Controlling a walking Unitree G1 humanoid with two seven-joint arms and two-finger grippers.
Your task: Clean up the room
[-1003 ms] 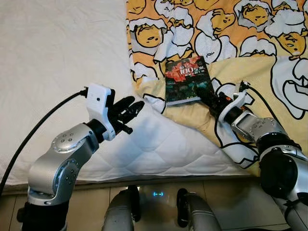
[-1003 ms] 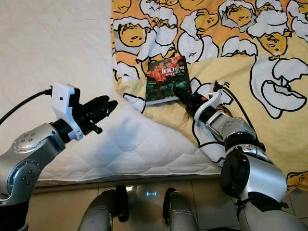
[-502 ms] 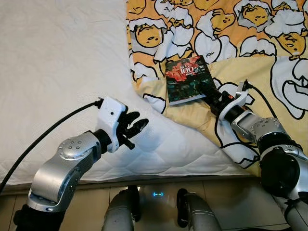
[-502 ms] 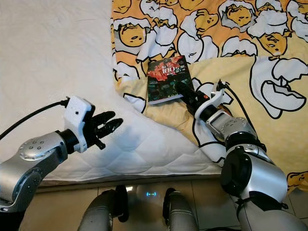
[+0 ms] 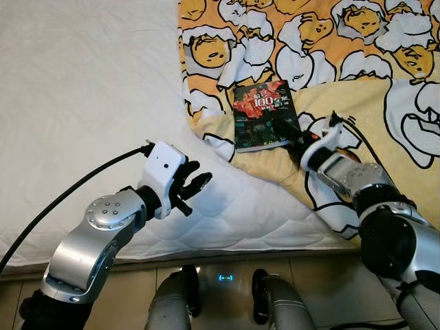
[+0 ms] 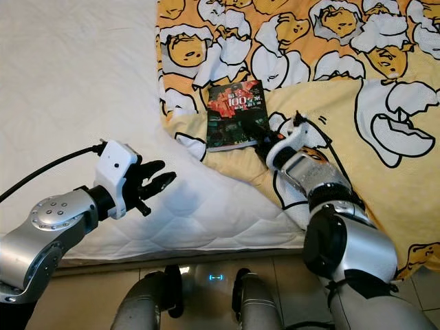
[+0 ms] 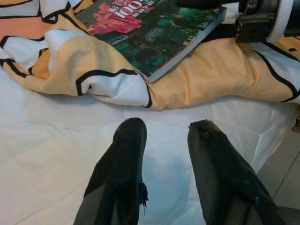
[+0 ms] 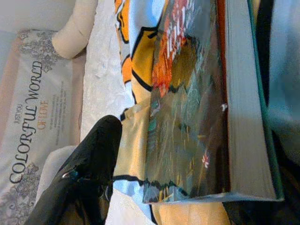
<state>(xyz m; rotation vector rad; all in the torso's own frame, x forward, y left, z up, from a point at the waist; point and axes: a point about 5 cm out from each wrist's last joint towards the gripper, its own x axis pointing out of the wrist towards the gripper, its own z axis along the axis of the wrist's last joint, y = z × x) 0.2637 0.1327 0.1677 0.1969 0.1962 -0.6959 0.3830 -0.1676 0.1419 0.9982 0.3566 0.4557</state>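
Spreading across the whole scene, a bed with a white quilted mattress cover [image 5: 89, 103] takes up most of the head views, its near edge running just above a strip of tiled floor [image 5: 323, 275]. Over the bed's right part lies a yellow and orange blanket [image 5: 357, 41] printed with white cartoon figures, its folded corner reaching down onto the white cover.

On that blanket, close to its left edge, rests a book [image 5: 263, 113] with a dark green cover and red artwork bearing the number 100. It lies flat, cover up.

From the lower left the silver left arm reaches up over the white cover, a black cable trailing from its wrist. The left gripper [image 5: 194, 187] hangs above the bare mattress cover, well short of the book, and its two black fingers [image 7: 123, 159] stand apart with nothing between them.

From the lower right the right arm stretches across the blanket. The right gripper [image 5: 292, 136] sits at the book's lower right corner. In the right wrist view the book's page edge and cover run along between its fingers, with one black finger [image 8: 96, 154] beside the cover and a dark shape on the other side of the pages, so the jaws are spread around the book; whether they press on it I cannot tell.
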